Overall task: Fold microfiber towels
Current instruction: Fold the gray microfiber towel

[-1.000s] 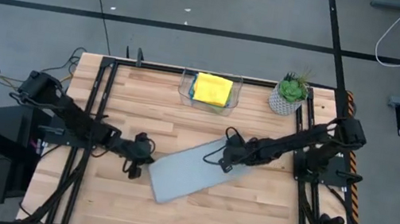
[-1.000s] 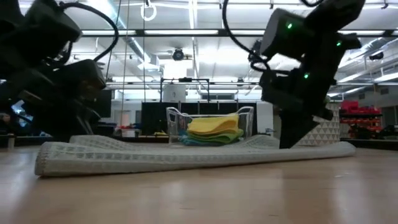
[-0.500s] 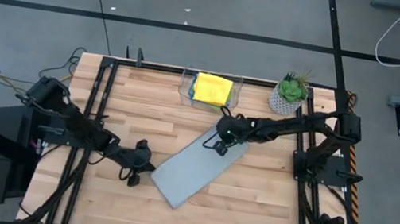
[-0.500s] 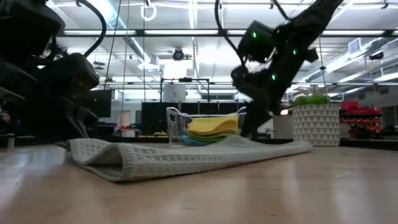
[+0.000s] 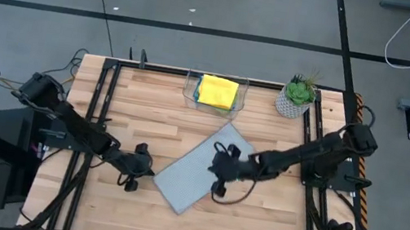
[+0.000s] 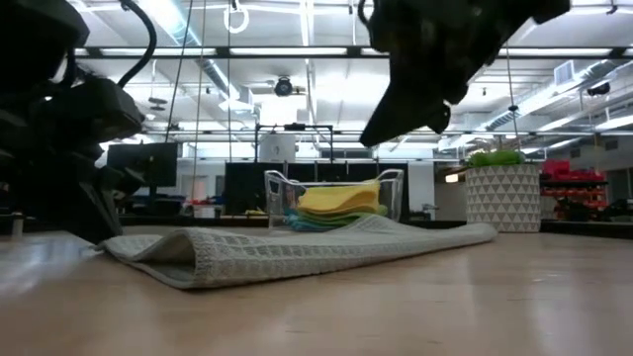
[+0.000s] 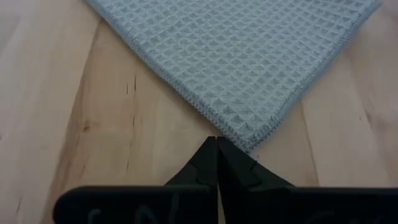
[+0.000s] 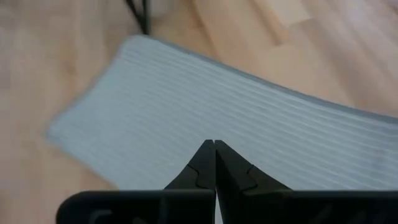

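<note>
While the grey towel [image 5: 198, 169] lies folded mid-table, the left gripper [image 7: 216, 147] sits pinched shut and empty just off its corner. The right gripper [image 8: 214, 149] hovers closed, empty, above it. Soft, light and limp, it probably lifts best by a corner hem.

Wooden table [image 5: 131, 112], folded grey towel [image 5: 198, 172], clear bin [image 5: 215, 93] of towels, potted plant [image 5: 297, 97]
</note>
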Motion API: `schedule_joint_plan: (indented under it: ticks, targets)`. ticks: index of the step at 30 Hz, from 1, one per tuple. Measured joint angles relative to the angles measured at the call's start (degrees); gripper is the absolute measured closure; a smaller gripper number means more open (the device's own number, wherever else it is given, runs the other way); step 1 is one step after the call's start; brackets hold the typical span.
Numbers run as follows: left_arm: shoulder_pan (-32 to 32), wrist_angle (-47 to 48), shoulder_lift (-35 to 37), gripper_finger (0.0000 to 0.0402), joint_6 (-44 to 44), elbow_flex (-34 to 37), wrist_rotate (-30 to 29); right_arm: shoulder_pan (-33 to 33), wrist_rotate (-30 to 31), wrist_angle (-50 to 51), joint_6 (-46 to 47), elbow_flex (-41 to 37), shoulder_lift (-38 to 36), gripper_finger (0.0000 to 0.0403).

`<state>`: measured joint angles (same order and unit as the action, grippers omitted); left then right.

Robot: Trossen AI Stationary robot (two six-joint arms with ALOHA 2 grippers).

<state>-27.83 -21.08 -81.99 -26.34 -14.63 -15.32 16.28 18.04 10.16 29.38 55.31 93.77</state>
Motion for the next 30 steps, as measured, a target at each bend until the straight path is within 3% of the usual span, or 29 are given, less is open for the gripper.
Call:
schedule_joint_plan:
  ticks: [6, 11, 22, 30]
  targets:
    - [-1.58, -4.33, -0.38, 0.0394, -1.04, 0.05, 0.91, 5.61, 1.04, -5.67, 2.0, 1.61, 3.82, 0.0399]
    - [-4.15, -4.37, -2.55, 0.0397, -1.52, -1.84, 0.8, 9.89, 0.93, -8.22, -0.44, 8.7, 12.66, 0.0377]
    - [-6.92, -4.24, -3.17, 0.0393, 0.55, -2.45, 0.94, 14.87, 1.63, 4.51, -7.07, 32.69, 29.73, 0.0249]
    - [-7.87, -4.32, -3.15, 0.0396, 3.0, -2.45, 1.17, 16.56, 3.94, 9.27, -11.18, 40.79, 36.22, 0.0226]
